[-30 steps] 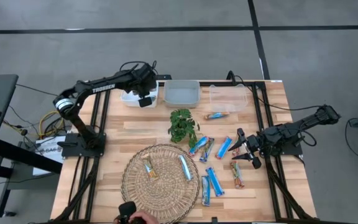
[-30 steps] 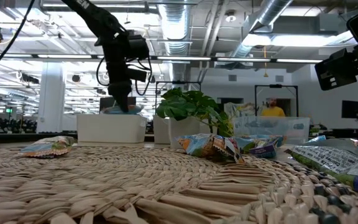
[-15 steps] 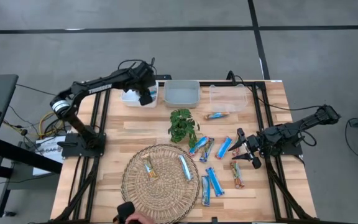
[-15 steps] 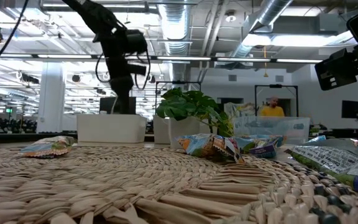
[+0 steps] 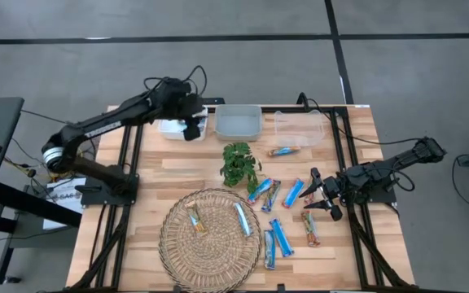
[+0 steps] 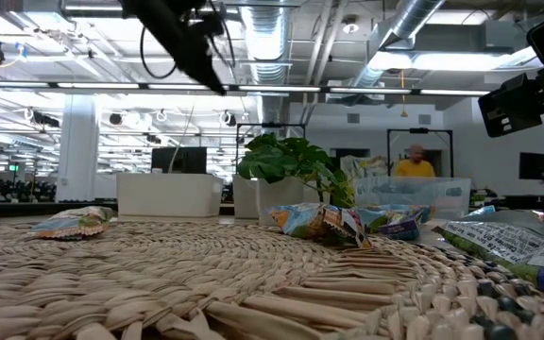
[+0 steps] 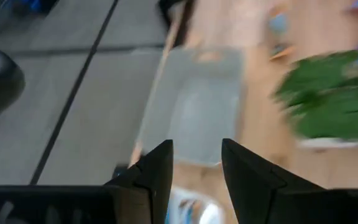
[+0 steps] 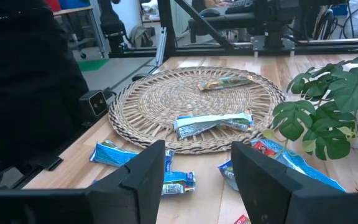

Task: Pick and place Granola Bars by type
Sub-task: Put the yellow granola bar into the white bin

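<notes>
**Left hand poised over the back bins, bars waiting to be sorted**

The left hand (image 5: pixel 190 126) is seen in the upper-left part of the high view, above the white rectangular plastic bin (image 5: pixel 182 124) at the back edge of the wooden slatted counter (image 5: pixel 194 171). Its fingers (image 7: pixel 157 171) are parted and nothing is held between them. The right hand (image 5: pixel 317 194) is parked at centre right of the high view, fingers apart and empty, beside the loose foil-wrapped granola bars (image 5: pixel 279 236).

Most of the blue-wrapped bars are scattered at lower centre-right, next to the small green leafy potted plant (image 5: pixel 239 163). Two lie on the round woven wicker mat (image 5: pixel 210 236): a tan one (image 5: pixel 194 219) and a light-blue one (image 5: pixel 242 219). One orange-tan bar (image 5: pixel 284 150) rests in front of the clear plastic tub (image 5: pixel 298 129); a pale grey tray (image 5: pixel 239 121) sits between the bins.

A between-picks stage is judged. A reach towards another bar is called for next, then a carry to its matching container.
</notes>
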### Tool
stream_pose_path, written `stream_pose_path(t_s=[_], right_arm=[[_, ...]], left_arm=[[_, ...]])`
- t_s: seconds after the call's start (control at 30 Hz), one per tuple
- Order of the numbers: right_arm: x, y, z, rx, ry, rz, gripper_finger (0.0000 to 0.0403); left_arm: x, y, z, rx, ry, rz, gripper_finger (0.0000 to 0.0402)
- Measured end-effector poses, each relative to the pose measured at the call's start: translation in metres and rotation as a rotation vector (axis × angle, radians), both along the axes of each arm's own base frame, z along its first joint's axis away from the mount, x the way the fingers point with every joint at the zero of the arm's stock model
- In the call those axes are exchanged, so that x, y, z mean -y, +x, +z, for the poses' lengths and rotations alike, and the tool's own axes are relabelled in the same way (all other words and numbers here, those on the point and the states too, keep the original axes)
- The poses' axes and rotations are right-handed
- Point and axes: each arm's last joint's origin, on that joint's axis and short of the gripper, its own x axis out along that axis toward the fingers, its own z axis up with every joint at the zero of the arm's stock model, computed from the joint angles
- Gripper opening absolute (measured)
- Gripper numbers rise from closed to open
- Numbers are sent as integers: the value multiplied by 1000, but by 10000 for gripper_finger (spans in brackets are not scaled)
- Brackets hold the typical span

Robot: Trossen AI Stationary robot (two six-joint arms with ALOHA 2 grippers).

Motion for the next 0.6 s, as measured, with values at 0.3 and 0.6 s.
stream_pose_path(t_s=[0.3, 0.6], right_arm=[[0, 0, 0, 0, 0, 0, 177], [0, 0, 0, 0, 0, 0, 176]], left_arm=[[79, 2, 18, 25, -37, -341, 130], [167, -13, 8, -197, -116, -682, 130]])
